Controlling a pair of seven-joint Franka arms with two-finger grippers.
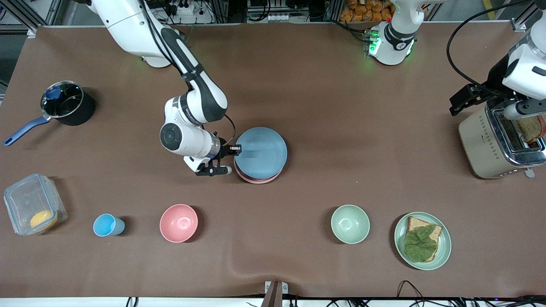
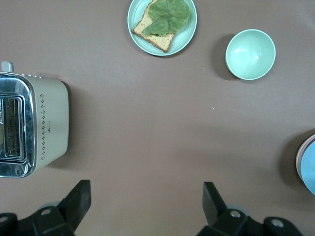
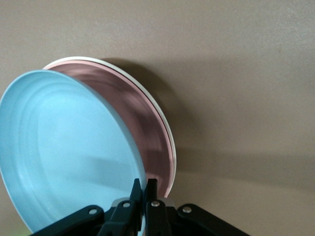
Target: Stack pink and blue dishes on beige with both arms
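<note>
1. The right tool (image 1: 233, 150) is clamped on the rim of the flat round light blue matte plate (image 1: 261, 152), holding it tilted over the flat pale pink plate (image 3: 150, 132), which lies on the cream-beige plate (image 3: 167, 129) near the middle of the brown bench (image 1: 341, 128).
2. The left tool (image 2: 147, 206) waits with its fingers spread apart, empty, up above the beige toaster (image 1: 490, 145) at the left arm's end of the bench.
3. Risk, as I judge it: the blue plate sits at an angle, pinched only at its edge. Letting go too high could make it slide off the pink plate or land off-centre; pushing down could shift the two plates beneath.
4. Pulling the tool away along the rim might drag the blue plate with it.
5. Hard to tell: the beige plate shows only as a thin pale edge in the right wrist view, and in the front view it is covered entirely. Whether the blue plate's lowered edge already touches the pink one cannot be made out.
</note>
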